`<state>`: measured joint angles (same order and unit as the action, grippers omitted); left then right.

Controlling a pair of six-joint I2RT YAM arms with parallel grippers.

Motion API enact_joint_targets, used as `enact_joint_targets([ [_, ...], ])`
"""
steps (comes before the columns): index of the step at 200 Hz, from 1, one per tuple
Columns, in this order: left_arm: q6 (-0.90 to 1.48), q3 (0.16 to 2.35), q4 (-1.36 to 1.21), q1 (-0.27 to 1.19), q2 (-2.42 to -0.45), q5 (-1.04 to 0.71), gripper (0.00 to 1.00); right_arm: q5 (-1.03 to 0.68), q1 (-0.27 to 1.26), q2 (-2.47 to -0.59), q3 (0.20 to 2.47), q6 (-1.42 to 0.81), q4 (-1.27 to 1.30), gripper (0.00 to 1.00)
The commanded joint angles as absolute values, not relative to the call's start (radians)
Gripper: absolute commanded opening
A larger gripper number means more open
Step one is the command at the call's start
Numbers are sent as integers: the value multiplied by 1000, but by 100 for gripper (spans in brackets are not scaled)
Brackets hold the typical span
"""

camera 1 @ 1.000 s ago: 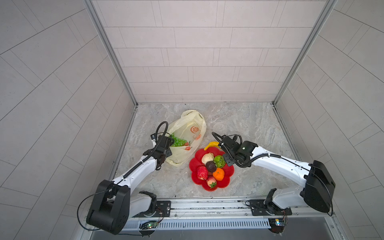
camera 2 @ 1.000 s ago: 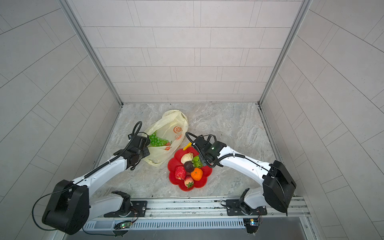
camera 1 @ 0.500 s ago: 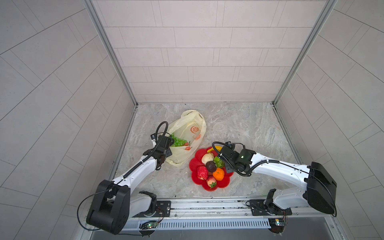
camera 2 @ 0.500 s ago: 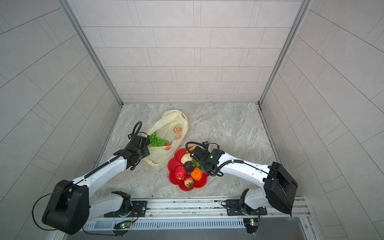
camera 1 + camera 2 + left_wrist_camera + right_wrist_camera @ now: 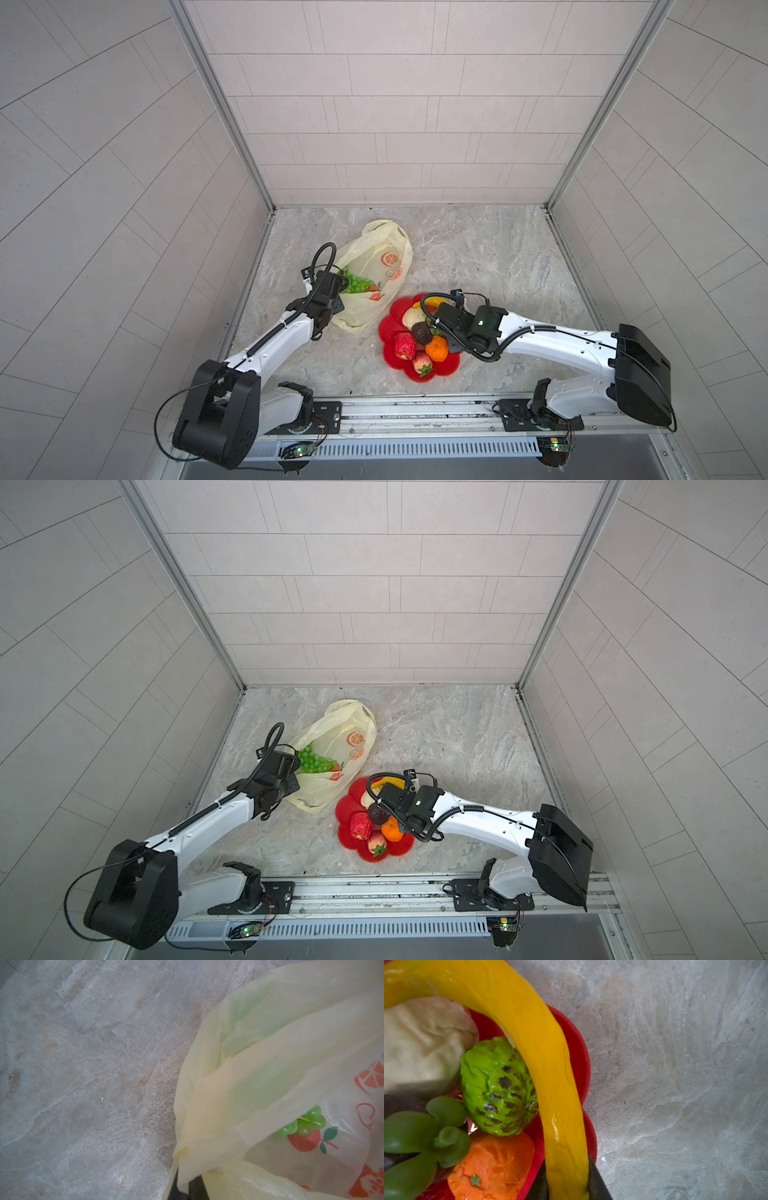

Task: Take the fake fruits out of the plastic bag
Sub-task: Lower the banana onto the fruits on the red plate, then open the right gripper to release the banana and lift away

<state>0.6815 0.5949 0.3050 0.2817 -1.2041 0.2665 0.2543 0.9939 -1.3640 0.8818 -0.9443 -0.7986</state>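
**A:** Layout, left to right?

**B:** Left gripper [image 5: 187, 1188] is clenched on the near edge of the thin pale-yellow plastic bag [image 5: 374, 257]. The bag lies on the grey marbled tabletop [image 5: 478, 257], with the green grape bunch [image 5: 357, 284] inside.

**A:** And right of that?

**B:** Right gripper [image 5: 568, 1184] grasps the glossy yellow banana [image 5: 529, 1032] over the red flower-shaped plate [image 5: 451, 368], where other fake fruits [image 5: 405, 345] sit.

pale-yellow crinkly plastic bag [image 5: 374, 249] lies slumped on its side, a green grape bunch [image 5: 357, 284] in its open mouth.
beside it on a red plate [image 5: 444, 370], clustered and touching: cream fruit [image 5: 412, 319], dark brown fruit [image 5: 422, 332], red fruit [image 5: 404, 345], strawberry [image 5: 422, 363], orange [image 5: 437, 349], green netted fruit [image 5: 496, 1086]; the yellow banana [image 5: 542, 1059] arcs along the plate's rim.
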Motion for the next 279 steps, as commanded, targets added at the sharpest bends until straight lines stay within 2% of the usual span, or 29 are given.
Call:
enact_joint_targets([
  [1, 687, 607, 329, 278, -1190, 273, 0, 295, 1000, -1355, 874, -987, -828, 26],
  [67, 685, 607, 328, 279, -1190, 275, 0, 260, 1011, -1426, 885, -976, -799, 29],
  [153, 683, 608, 328, 279, -1194, 276, 0, 304, 1026, -1373, 894, -968, -802, 41],
  [173, 683, 609, 328, 278, -1195, 276, 0, 320, 1026, -1350, 898, -965, -809, 41],
  [187, 683, 609, 327, 279, -1196, 275, 0, 328, 1026, -1327, 895, -967, -804, 36],
  [207, 683, 610, 328, 278, -1197, 275, 0, 330, 1023, -1308, 885, -963, -776, 34],
  [279, 682, 611, 324, 279, -1207, 275, 0, 279, 1017, -1443, 897, -950, -715, 31],
])
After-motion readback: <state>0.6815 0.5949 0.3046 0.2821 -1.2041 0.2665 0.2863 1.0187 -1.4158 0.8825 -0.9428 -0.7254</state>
